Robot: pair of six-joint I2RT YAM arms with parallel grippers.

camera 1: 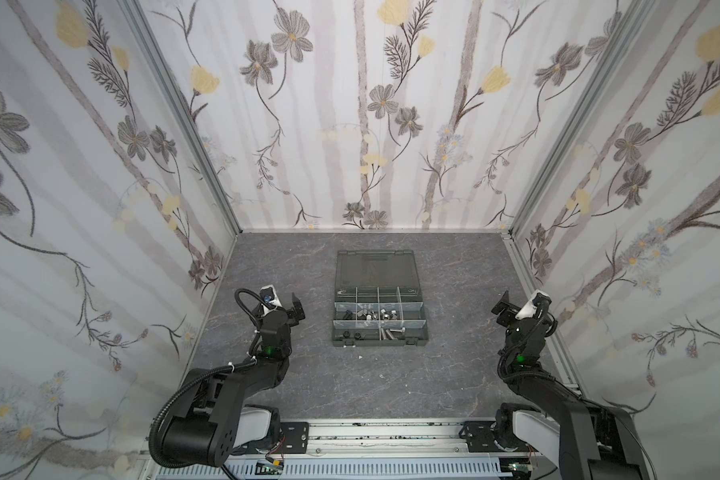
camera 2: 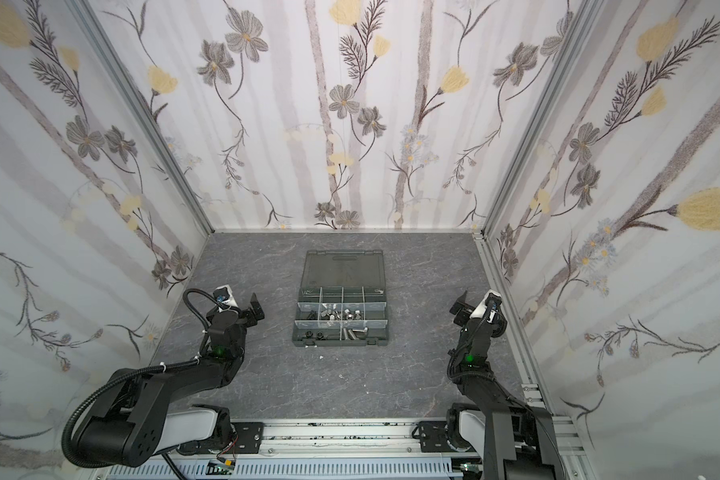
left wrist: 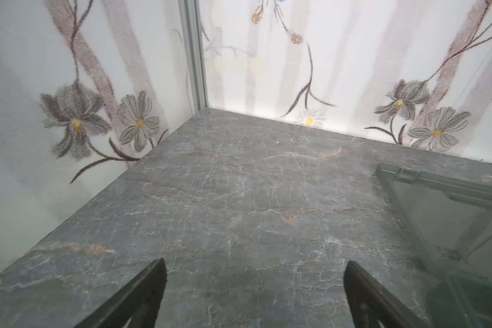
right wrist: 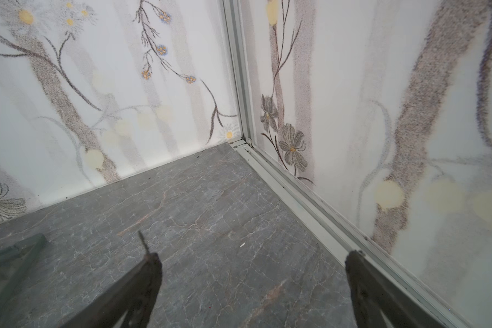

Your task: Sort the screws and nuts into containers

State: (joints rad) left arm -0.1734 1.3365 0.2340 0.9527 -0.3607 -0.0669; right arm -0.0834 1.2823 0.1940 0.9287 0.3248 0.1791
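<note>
Since screws [camera 1: 391,332] and black nuts [camera 1: 349,333] occupy the front compartments of the organizer box [camera 1: 379,343] while mixed pieces [camera 1: 375,314] crowd its middle row, a pinch there may catch two or flick one astray. Left gripper [camera 1: 296,307] and right gripper [camera 1: 500,308]: jaws fully apart, empty, touching nothing, well clear beside the box.

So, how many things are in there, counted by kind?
Robot arms: 2, left and right
Box, lid open: 1
Screws and nuts in the box: too small to count
Total: 3 countable things
</note>
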